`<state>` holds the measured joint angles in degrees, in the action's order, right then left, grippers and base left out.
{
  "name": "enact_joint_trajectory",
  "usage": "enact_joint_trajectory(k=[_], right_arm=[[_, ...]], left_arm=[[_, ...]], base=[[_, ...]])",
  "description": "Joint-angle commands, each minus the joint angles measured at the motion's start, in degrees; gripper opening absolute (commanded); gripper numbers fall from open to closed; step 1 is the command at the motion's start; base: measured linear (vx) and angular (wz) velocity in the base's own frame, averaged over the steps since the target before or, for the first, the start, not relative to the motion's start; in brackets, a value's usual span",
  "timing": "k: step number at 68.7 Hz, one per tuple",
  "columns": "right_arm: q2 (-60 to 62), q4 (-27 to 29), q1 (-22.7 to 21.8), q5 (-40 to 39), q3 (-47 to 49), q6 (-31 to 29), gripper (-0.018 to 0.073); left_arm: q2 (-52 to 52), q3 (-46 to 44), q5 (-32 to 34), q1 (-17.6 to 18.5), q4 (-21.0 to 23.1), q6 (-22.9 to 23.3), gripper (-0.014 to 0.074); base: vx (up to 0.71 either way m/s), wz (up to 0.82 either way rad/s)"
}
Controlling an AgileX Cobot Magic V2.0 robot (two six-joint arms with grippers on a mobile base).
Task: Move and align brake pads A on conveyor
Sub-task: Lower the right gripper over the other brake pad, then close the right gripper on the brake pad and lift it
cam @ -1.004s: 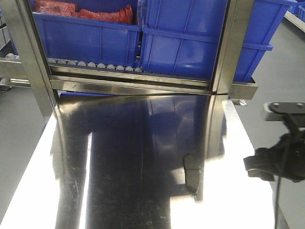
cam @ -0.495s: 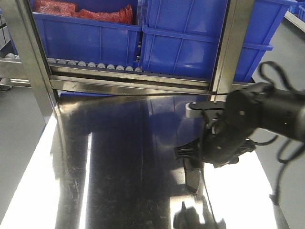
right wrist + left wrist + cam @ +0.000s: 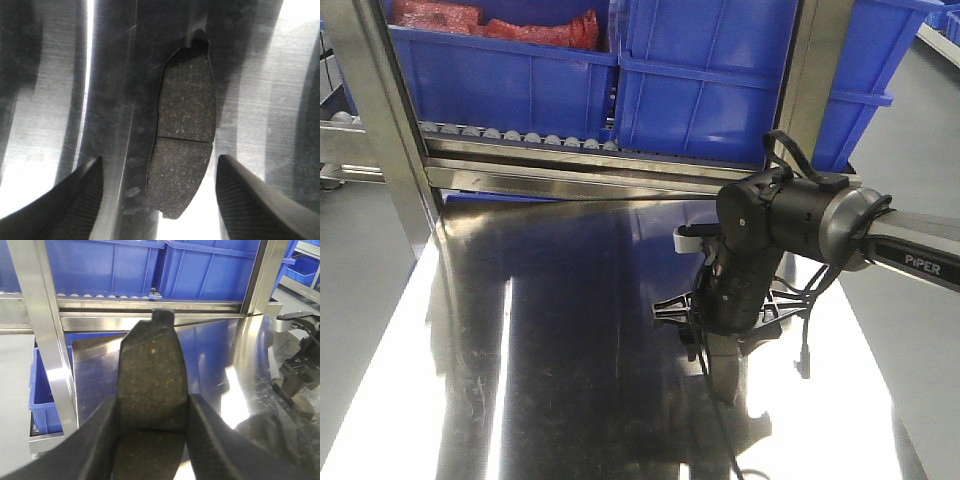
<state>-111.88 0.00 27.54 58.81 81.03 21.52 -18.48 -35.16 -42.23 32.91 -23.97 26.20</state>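
Right wrist view puts the right gripper (image 3: 160,160) directly above the table pad (image 3: 184,125), jaws spread wide and empty, one finger (image 3: 70,200) at 8 o'clock of the pad and the other at 4 o'clock, neither touching it. My worry is the offset: the pad lies nearer the 4 o'clock finger than the other, so a straight descent could set that tip on the pad's edge instead of beside it, tipping or pinning it. The steel table (image 3: 45,100) under it looks slick, so a one-sided push from a closing finger would likely slide or spin the pad before the grip forms, and the pad seems thin enough that tips stopping high would shut on air. In the left wrist view the left gripper (image 3: 152,405) is pinching the held pad (image 3: 152,365) by its lower half, the rest standing out toward 12 o'clock; with so much overhang a bump could pivot it in the fingers. The right gripper sits at 3 o'clock in that view, well apart, yet both arms heading the same way could crowd each other. A roller conveyor shows beyond the table, but I cannot tell how far the pads must travel. Each pad is a dark grey, slightly curved oblong with a gritty speckled face, a thin groove across the middle and a small tab at its 12 o'clock end
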Motion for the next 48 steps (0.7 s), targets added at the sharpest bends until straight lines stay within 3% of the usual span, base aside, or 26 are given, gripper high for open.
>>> enact_joint_trajectory(k=[1,48], right_arm=[[1.7,-1.0,-0.1,0.0,1.7,1.0,0.048],[-1.0,-1.7,-2.2,-1.0,1.7,2.9,0.0471]], left_arm=[[-0.6,-1.6,5.2,0.2,-1.4,0.1,-0.0006],[-0.6,-1.6,5.2,0.2,-1.4,0.1,-0.0006]], base=[[0.0,0.0],[0.0,0.0]])
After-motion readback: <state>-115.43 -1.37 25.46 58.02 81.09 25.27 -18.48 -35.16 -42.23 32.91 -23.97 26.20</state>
